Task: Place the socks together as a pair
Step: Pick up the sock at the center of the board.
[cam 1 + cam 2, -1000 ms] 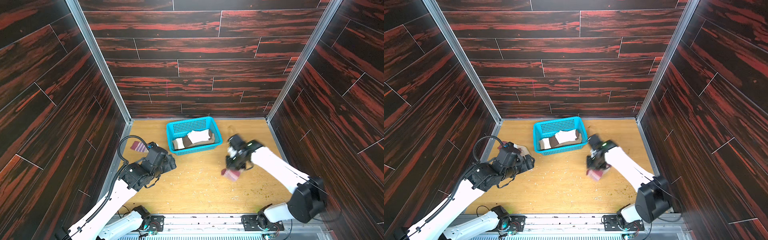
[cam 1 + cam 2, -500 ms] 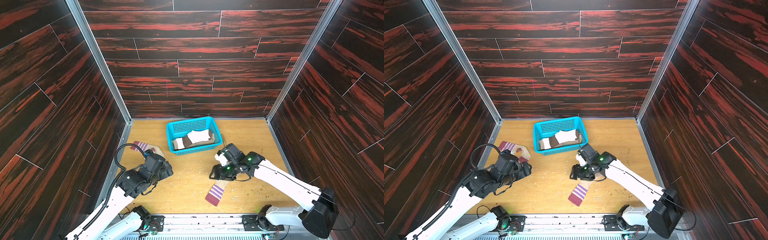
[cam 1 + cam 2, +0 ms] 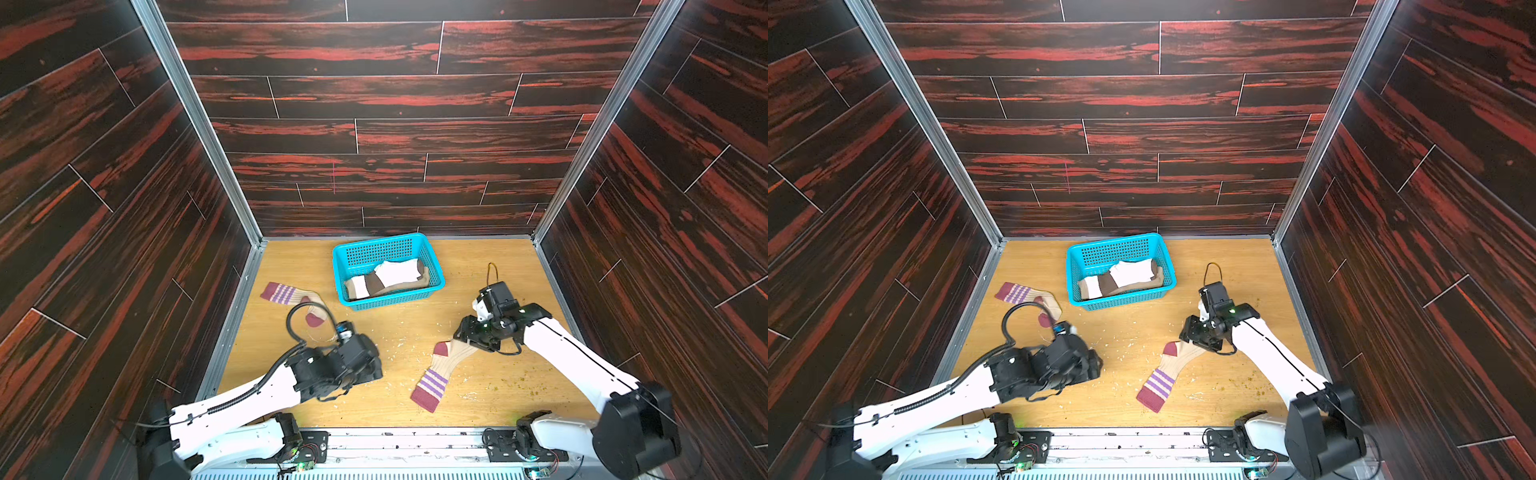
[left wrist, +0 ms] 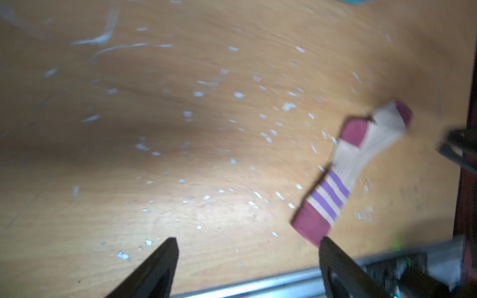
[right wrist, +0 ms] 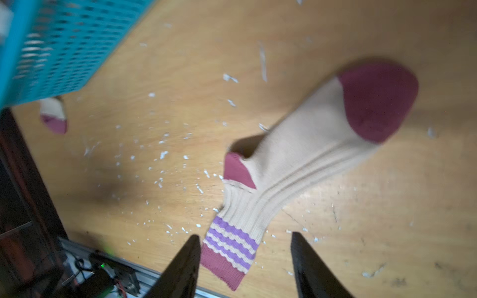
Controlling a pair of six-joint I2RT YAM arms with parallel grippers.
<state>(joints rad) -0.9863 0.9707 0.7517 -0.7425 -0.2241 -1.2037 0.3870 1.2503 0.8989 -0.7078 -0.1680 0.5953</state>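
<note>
Since the two striped socks lie well apart, the pair isn't made yet: one sock [image 3: 439, 371] lies flat on the worktop [image 3: 374, 407] front-centre, foot end running under the right gripper [image 5: 245, 235], its mate [image 3: 291, 296] crumpled near the left wall beside the basket [image 3: 390, 302]. Right gripper jaws are spread, nothing in them, sock loose below; left gripper [image 4: 248, 239] likewise wide and empty over bare worktop between the two. Open room is mid-worktop; the mate sits close to wall and basket corner, so I'd judge that reach tighter.
</note>
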